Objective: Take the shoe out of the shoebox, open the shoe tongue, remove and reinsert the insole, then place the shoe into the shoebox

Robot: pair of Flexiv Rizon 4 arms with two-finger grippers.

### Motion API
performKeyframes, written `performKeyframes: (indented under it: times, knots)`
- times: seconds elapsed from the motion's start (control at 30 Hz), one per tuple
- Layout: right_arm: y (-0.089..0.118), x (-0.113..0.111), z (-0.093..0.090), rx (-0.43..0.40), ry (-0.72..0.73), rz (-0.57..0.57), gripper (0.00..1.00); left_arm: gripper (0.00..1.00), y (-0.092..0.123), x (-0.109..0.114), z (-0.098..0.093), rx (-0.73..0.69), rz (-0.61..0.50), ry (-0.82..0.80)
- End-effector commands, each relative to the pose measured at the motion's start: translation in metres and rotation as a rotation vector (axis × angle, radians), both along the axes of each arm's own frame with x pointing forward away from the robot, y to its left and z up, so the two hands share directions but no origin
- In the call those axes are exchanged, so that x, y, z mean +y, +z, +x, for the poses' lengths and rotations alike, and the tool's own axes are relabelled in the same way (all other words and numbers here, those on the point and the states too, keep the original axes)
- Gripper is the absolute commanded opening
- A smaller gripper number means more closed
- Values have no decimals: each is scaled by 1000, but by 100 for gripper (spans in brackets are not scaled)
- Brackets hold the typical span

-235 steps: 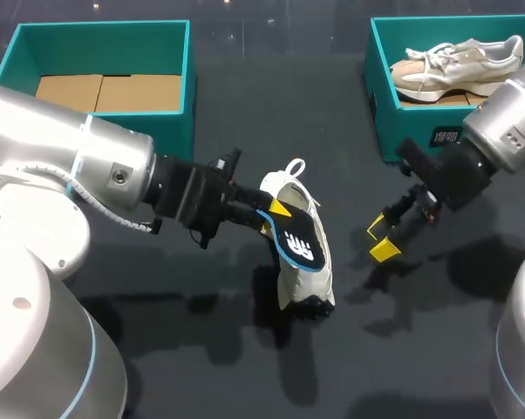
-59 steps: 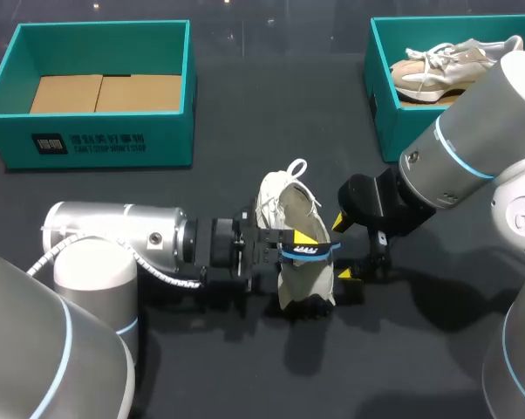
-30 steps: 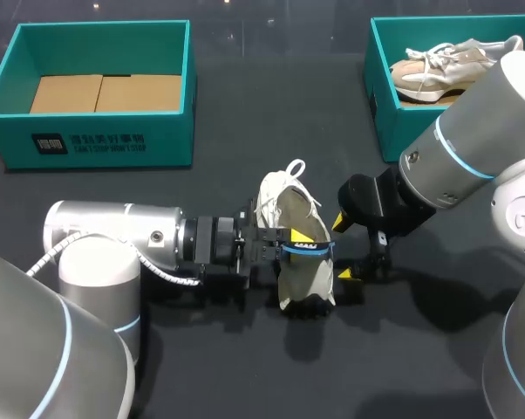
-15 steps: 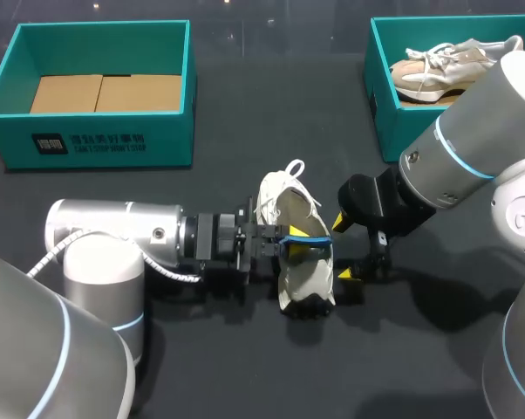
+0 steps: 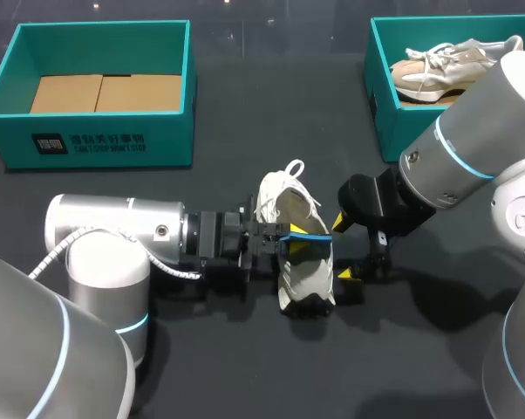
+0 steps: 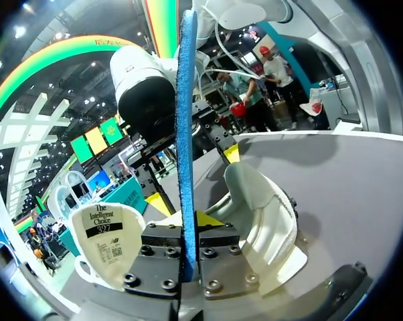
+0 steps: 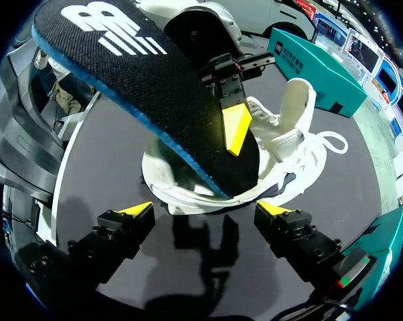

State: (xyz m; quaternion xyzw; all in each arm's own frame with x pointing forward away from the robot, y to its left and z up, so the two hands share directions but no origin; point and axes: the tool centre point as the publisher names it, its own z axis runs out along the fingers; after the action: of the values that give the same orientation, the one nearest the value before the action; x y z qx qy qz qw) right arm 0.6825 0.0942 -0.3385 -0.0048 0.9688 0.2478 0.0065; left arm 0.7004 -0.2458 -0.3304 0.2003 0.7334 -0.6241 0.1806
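Shoe (image 5: 303,278) is out of the shoebox (image 5: 191,96), on the desk (image 5: 271,122). Insole (image 7: 141,73), pinched by the left gripper (image 6: 188,231), is judged partly reinserted; right gripper (image 7: 205,210) is spread. Boxing remains.

Dark matte table (image 5: 271,113), soft shadows, faint reflections at far edge

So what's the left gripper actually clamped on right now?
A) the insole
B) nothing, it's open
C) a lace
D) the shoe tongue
A. In the left wrist view the left gripper is shut on the blue-edged insole, seen edge-on between its fingers; the right wrist view shows the insole's lower end reaching into the white shoe.
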Motion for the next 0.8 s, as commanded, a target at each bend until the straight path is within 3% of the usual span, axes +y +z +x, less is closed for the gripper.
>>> performKeyframes:
  times: [0.03,0.27,0.47,0.8]
  knots:
    - [-1,0,-1,-3,-1,0,100,0,-6,-1,2,3,11,-11]
    - [-1,0,-1,-3,-1,0,100,1,-4,2,0,15,8,-27]
    - [-1,0,-1,-3,-1,0,100,20,3,2,-4,16,-10,-45]
    - [-1,0,-1,-3,-1,0,100,39,9,2,-10,17,-30,-57]
